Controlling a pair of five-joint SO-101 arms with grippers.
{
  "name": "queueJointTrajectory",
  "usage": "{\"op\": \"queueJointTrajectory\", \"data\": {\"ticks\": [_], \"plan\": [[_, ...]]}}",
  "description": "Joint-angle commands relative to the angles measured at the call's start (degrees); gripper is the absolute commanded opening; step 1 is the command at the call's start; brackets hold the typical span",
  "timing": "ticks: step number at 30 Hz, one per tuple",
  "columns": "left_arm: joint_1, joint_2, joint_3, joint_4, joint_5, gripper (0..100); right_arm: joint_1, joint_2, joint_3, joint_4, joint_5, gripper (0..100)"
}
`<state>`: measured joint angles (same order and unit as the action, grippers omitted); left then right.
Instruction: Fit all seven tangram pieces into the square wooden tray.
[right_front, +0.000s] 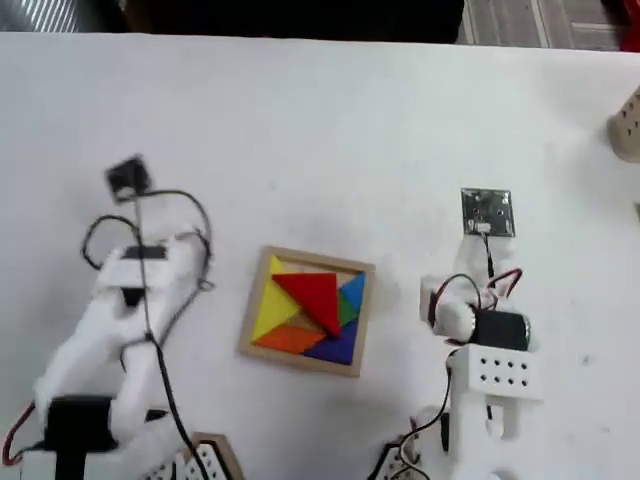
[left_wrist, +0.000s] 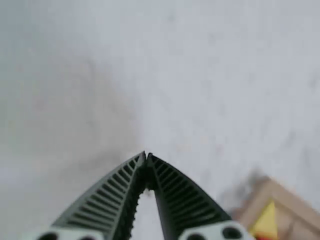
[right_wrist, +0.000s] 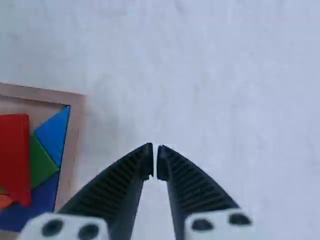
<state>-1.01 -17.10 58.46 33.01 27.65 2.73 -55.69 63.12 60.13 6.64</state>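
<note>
The square wooden tray (right_front: 256, 300) lies mid-table between the two arms. In it are a red triangle (right_front: 315, 296), yellow (right_front: 272, 305), orange (right_front: 292, 338), dark blue (right_front: 340, 345), green (right_front: 347, 311) and light blue (right_front: 353, 289) pieces. The red triangle (right_wrist: 12, 155) seems to lie over its neighbours. My left gripper (left_wrist: 146, 156) is shut and empty above bare table, with a tray corner (left_wrist: 280, 200) and yellow tip (left_wrist: 267, 222) beside it. My right gripper (right_wrist: 154, 148) is shut and empty, apart from the tray rim (right_wrist: 75, 150).
The left arm (right_front: 120, 300) and right arm (right_front: 490, 350) sit folded on either side of the tray, with loose cables (right_front: 190, 215) around them. A perforated wooden object (right_front: 626, 125) stands at the far right edge. A wooden block (right_front: 215, 455) sits at the front.
</note>
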Motion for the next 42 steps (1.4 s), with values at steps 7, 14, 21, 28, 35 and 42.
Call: {"op": "queueJointTrajectory", "data": {"ticks": [7, 14, 21, 28, 35, 42], "plan": [[18.9, -10.8, 7.6, 0.5, -0.4, 2, 3.4, 3.5, -0.6, -4.9, -0.6, 1.9], [22.9, -4.6, 7.4, -8.0, -0.1, 2, 5.9, 20.8, -9.1, -6.5, -0.6, 1.9], [23.8, 3.0, 1.2, -10.0, 0.0, 2, 8.6, 31.8, -15.2, -6.5, -0.4, 1.9], [23.8, 11.0, -6.1, -10.0, 0.0, 2, 8.6, 36.7, -17.3, -6.9, -0.2, 1.9], [27.1, 15.4, -11.7, -9.9, 0.0, 2, 8.6, 37.7, -17.2, -8.9, -0.2, 1.9], [32.7, 15.6, -14.8, -9.9, 0.1, 2, 8.5, 37.8, -17.1, -8.9, -0.2, 1.9]]}}
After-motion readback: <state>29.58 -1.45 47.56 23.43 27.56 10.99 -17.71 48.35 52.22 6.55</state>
